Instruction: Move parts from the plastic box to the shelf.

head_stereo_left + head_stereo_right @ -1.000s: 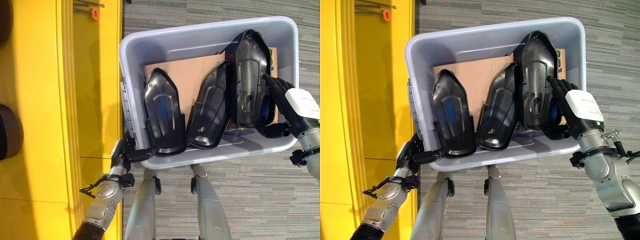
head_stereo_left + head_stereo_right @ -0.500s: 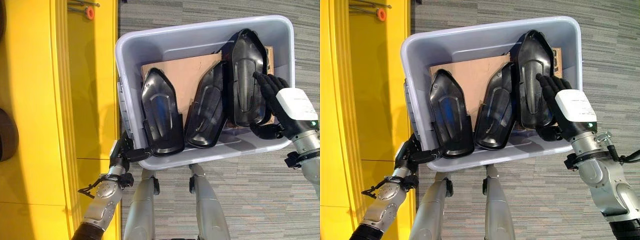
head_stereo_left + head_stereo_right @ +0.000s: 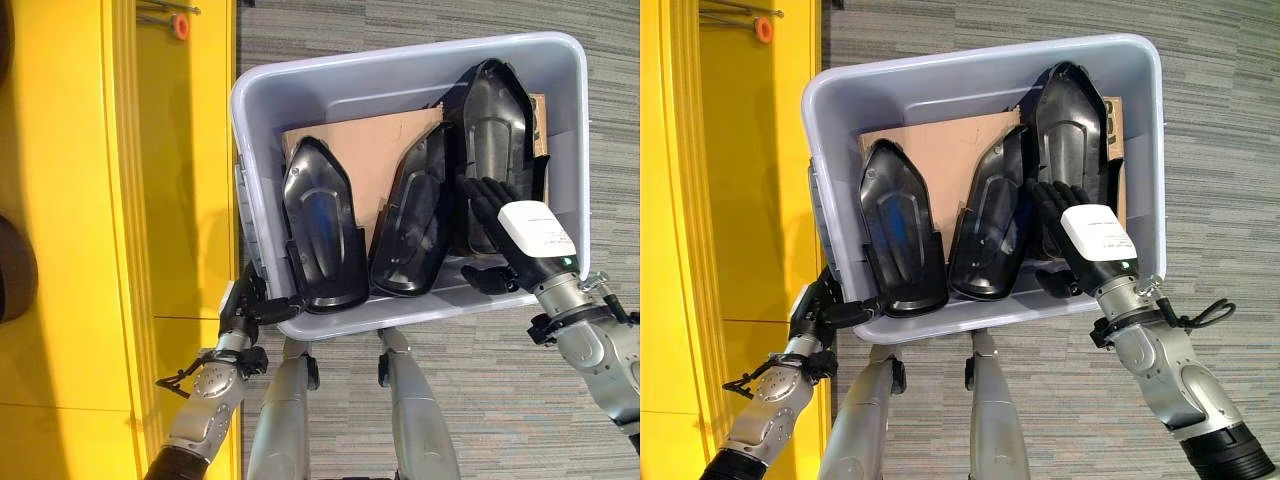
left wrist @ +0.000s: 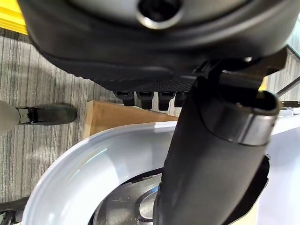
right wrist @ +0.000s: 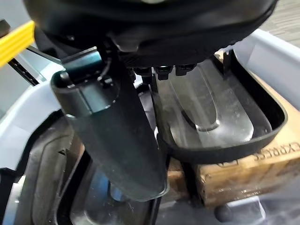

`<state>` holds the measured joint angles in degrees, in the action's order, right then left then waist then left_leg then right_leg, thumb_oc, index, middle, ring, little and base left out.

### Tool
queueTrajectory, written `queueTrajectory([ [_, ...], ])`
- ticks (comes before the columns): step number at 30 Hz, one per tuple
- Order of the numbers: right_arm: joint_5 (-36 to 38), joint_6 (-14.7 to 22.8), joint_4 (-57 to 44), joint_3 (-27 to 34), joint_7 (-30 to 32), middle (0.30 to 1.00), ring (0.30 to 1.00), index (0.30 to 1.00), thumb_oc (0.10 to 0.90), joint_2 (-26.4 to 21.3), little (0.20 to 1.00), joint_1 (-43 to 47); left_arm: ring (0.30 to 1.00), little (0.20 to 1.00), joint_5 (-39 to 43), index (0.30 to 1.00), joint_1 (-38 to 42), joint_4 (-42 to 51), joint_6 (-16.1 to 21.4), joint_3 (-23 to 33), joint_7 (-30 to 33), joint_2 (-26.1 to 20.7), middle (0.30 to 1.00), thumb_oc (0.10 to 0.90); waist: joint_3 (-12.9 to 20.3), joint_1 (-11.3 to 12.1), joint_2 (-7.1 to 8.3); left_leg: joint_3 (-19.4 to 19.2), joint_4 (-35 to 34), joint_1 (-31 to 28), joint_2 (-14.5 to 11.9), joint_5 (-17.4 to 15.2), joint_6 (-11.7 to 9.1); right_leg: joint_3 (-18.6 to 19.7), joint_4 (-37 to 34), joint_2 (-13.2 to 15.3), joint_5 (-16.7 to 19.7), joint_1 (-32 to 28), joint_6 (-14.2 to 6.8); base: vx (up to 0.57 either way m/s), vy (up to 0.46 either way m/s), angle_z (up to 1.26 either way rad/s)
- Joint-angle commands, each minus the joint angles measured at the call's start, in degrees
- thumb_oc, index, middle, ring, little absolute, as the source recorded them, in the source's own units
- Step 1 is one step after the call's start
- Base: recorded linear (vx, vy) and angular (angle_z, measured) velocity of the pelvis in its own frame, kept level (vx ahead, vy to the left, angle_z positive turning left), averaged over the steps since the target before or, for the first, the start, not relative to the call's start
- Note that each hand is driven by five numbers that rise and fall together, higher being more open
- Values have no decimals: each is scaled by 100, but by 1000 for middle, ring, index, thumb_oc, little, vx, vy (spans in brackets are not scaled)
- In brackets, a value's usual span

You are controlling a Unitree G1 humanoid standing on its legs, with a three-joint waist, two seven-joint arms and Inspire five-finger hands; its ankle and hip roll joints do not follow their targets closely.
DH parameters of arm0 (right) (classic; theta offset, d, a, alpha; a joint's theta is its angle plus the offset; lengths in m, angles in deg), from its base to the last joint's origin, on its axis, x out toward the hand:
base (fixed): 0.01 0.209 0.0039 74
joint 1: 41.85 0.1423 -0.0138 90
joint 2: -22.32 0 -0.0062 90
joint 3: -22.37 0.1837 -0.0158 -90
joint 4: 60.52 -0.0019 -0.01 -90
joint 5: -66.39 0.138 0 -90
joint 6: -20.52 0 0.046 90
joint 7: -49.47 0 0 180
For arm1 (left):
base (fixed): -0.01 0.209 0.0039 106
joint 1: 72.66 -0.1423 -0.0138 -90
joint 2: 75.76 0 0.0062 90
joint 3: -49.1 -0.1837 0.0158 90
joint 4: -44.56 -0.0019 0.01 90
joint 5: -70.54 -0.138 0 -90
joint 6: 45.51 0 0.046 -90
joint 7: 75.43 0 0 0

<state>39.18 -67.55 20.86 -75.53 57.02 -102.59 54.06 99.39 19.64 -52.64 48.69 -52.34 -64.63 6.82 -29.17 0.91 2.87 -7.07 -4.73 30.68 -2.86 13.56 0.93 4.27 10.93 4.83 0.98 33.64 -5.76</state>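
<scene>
Inside the box, your right hand (image 3: 1087, 240) lies with its fingers (image 3: 1045, 197) straight and spread on the lower end of the tallest black part (image 3: 1072, 140), holding nothing, the thumb out to the side near the box's front wall. That part is a glossy moulded plastic shell, long and pointed, with a raised rim and a sunken centre. Two more like it, a middle part (image 3: 990, 228) and a left part (image 3: 900, 232), lean beside it against a flat brown cardboard sheet (image 3: 945, 148). The plastic box (image 3: 400, 75) is smooth pale grey with rounded corners. Your left hand (image 3: 247, 303) is open at the box's front left corner, its thumb across the rim. The yellow shelf (image 3: 70, 240) runs alongside on the left.
</scene>
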Motion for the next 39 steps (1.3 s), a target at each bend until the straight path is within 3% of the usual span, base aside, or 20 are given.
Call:
queueTrajectory([
  [1,-347,80,-58,197,296,1000,1000,1000,900,-15,1000,287,1000,1000,-202,1000,-141,39,261,81,99,-36,1000,900,13,79,94,82,1219,201,-2,-1136,-199,-734,-430,207,186,-712,1,0,0,0],
  [22,-1175,-498,1423,-104,1015,1000,1000,1000,900,159,1000,844,1000,1000,-181,1000,-62,-108,387,-37,218,-9,1000,900,-60,161,-40,95,1249,321,33,-1129,-189,-742,-350,197,174,-560,13,0,0,0],
  [32,-1624,-670,1578,74,1261,1000,1000,1000,900,75,1000,724,1000,1000,-218,1000,-66,-130,424,-17,240,-12,1000,900,-62,137,-77,88,1290,422,51,-1146,-196,-729,-300,199,177,-456,-4,8,1,0],
  [33,-1657,-700,1615,110,1302,1000,1000,1000,900,77,1000,708,1000,1000,-222,1000,-51,-146,429,-12,243,-22,1000,900,-46,129,-82,140,1283,354,57,-1300,-230,-691,-286,192,71,-507,-30,0,0,0],
  [34,-1658,-700,1610,114,1303,1000,1000,1000,900,77,1000,700,1000,1000,-223,1000,-53,-144,431,-14,244,-22,1000,900,-62,128,-80,87,1297,426,52,-1162,-196,-719,-288,198,172,-446,-3,77,10,3],
  [36,-1685,-712,1550,206,1358,1000,1000,1000,900,86,1000,636,1000,1000,-234,1000,-57,-144,434,6,259,-22,1000,900,-44,114,-78,139,1290,367,57,-1303,-229,-689,-284,198,81,-492,-38,38,2,1],
  [39,-1709,-674,1286,401,1405,1000,1000,1000,900,70,1000,440,1000,1000,-241,1000,-64,-133,439,12,277,-24,1000,900,-63,87,-69,73,1309,453,62,-1164,-194,-711,-279,206,184,-422,-15,-50,3,1],
])
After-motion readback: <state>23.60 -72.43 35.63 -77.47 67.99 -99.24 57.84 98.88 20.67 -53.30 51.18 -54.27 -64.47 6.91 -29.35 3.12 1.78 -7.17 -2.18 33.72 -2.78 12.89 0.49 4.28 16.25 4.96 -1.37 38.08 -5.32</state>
